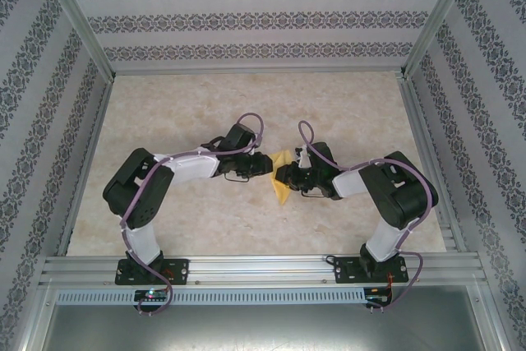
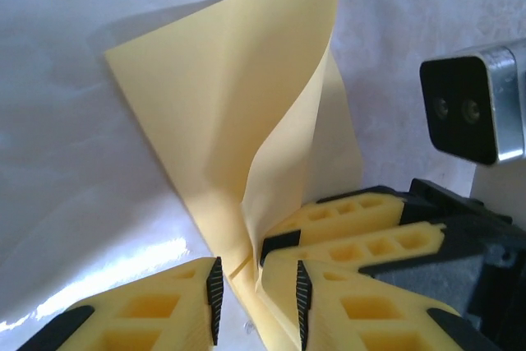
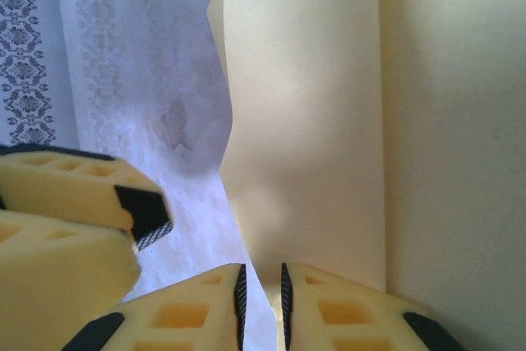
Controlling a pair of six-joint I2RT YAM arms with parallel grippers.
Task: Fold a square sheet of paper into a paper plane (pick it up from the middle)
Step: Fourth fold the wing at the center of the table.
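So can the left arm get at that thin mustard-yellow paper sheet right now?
Probably yes: the left gripper stands open astride the thin mustard-yellow paper sheet, nothing between; the right gripper is closing on it alongside.

Marbled tabletop (image 1: 246, 104), floral-striped walls (image 1: 246, 18)

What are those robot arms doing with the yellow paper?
Two robot arms are folding a yellow sheet of paper in the middle of the table. The right gripper is closing on one edge. The left gripper has its jaws apart around a creased flap.
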